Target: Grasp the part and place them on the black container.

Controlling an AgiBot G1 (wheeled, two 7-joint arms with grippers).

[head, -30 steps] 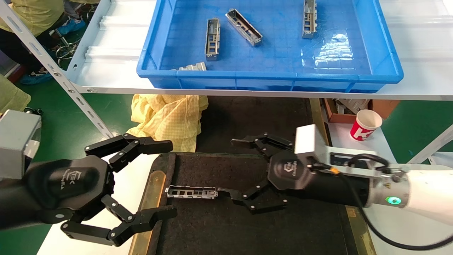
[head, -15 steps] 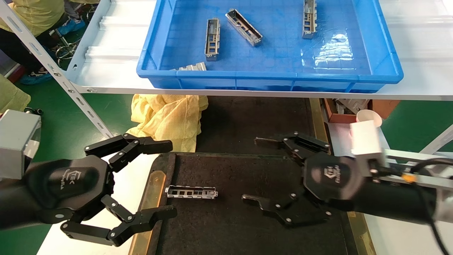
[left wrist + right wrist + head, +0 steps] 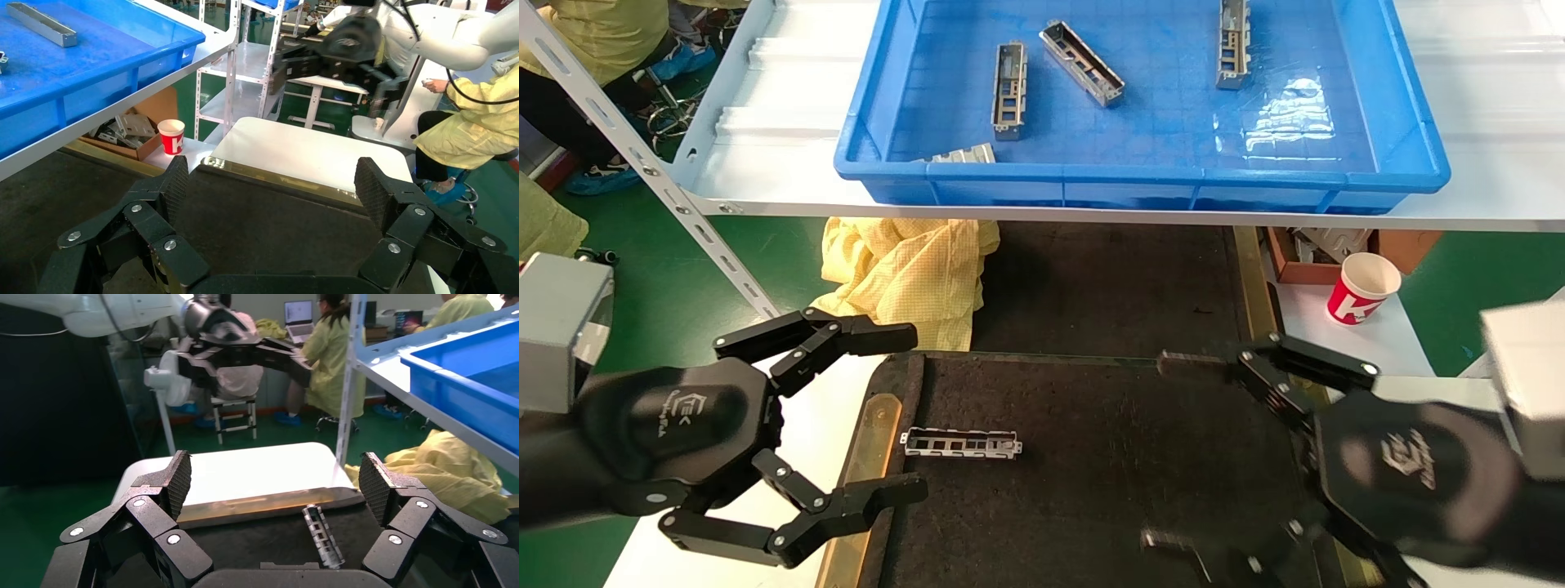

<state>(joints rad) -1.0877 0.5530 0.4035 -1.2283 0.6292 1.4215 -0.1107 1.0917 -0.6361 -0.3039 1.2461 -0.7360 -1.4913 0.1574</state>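
Observation:
One silver-grey part (image 3: 961, 443) lies flat on the black container (image 3: 1091, 490), near its left brass strip; it also shows in the right wrist view (image 3: 322, 536). Several more parts (image 3: 1009, 90) lie in the blue bin (image 3: 1410, 122) on the shelf above. My right gripper (image 3: 1173, 449) is open and empty, low at the container's right side, well clear of the placed part. My left gripper (image 3: 911, 412) is open and empty, hovering at the container's left edge. In the left wrist view the black container (image 3: 245, 220) fills the space between the open jaws.
A yellow cloth (image 3: 903, 273) lies behind the container under the shelf. A red and white paper cup (image 3: 1362, 287) and a cardboard box (image 3: 1303, 253) stand at the right. A slanted shelf post (image 3: 641, 159) runs at the left.
My right gripper has drawn back to the right and towards me, away from the part, with its jaws open. The part stays where it lay. The left arm has not moved.

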